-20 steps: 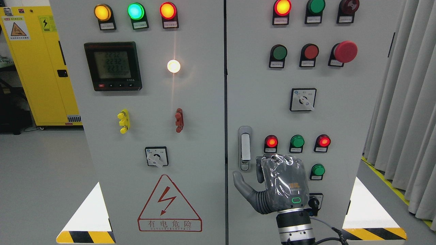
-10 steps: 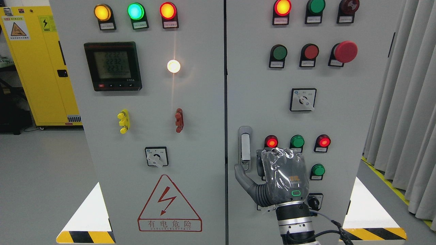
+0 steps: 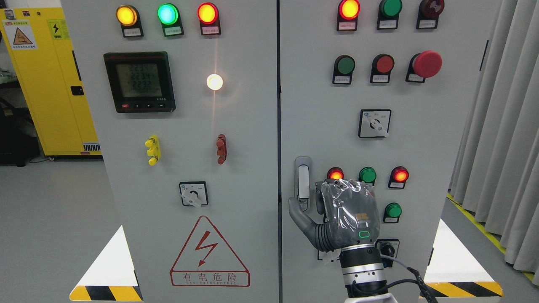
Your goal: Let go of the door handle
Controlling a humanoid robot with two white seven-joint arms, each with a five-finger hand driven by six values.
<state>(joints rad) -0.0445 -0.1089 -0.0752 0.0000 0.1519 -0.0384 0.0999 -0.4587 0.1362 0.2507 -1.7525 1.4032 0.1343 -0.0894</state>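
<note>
Grey metal makes up the tall control cabinet's right-hand door (image 3: 421, 139), and low on its left edge, just beside the seam between the two doors, sits the slim silver door handle (image 3: 302, 182), an upright lever lying flat in its oval recessed plate. It looks shut down flush against the door, with the door itself closed and level with its neighbour.

As for progress, the release does not look finished. The robot's dark grey right hand (image 3: 332, 212), wrapped in clear plastic film and rising from the bottom edge right of the middle, is right at the handle's lower end. Its thumb (image 3: 296, 210) curves up on the handle's left side and touches or nearly touches the base of the plate, while the knuckles sit just to the handle's right. The other fingers are hidden behind the back of the hand, so I cannot tell whether they are curled on the lever or already loose; the thumb at least is spread away from the palm.

What appears to remain is for the hand to open fully and draw back clear of the door. The lit red round indicator lamp (image 3: 335, 174) and the green push button (image 3: 367, 175) stand just above the knuckles, so a careless retreat upward could brush them. The left arm does not show.
</note>
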